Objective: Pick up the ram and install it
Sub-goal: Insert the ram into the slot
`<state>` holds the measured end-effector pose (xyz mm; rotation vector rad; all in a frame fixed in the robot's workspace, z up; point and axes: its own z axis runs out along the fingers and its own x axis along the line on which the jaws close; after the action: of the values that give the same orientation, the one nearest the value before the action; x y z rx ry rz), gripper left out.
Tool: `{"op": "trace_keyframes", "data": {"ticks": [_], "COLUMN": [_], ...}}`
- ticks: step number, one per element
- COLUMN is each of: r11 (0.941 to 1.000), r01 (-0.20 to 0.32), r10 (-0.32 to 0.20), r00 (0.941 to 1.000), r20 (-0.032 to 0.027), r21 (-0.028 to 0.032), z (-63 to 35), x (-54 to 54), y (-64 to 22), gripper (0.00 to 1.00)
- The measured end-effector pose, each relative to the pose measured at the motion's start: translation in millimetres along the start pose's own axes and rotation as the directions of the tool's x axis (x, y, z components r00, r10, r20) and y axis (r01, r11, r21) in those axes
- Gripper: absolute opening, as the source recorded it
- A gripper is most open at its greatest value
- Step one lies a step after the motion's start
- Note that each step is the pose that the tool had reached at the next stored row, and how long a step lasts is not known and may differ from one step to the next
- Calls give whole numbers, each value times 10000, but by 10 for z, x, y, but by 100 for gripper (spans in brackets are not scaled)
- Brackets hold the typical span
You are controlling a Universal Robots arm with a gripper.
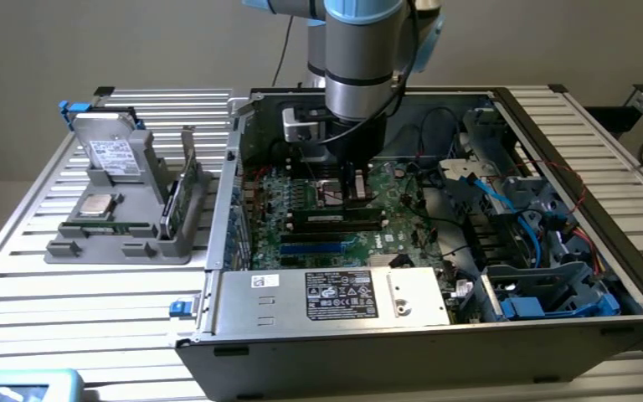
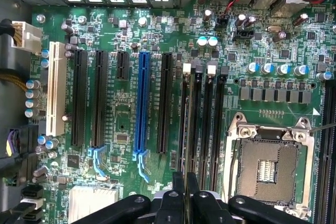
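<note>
My arm (image 1: 355,75) reached straight down into open computer case (image 1: 589,251). Gripper (image 2: 185,179) hung over motherboard (image 2: 121,124), fingertips pinched nearly together on the ram. Ram (image 1: 110,228) was in the gripper, at the memory slots.

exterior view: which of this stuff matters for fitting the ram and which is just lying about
For the job: gripper, black memory slots, motherboard, thin stick in the gripper (the ram).
Lying about: hard drive, cpu chip, narrow green stick in the grey holder, taller green card.
</note>
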<state>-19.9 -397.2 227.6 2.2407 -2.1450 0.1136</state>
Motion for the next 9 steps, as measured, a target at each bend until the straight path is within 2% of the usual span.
{"op": "trace_keyframes", "data": {"ticks": [9], "r11": [10000], "r01": [56], "r10": [-56], "r00": [10000], "r20": [0], "r21": [4], "z": [6], "x": [8], "y": [0], "gripper": [13]}}
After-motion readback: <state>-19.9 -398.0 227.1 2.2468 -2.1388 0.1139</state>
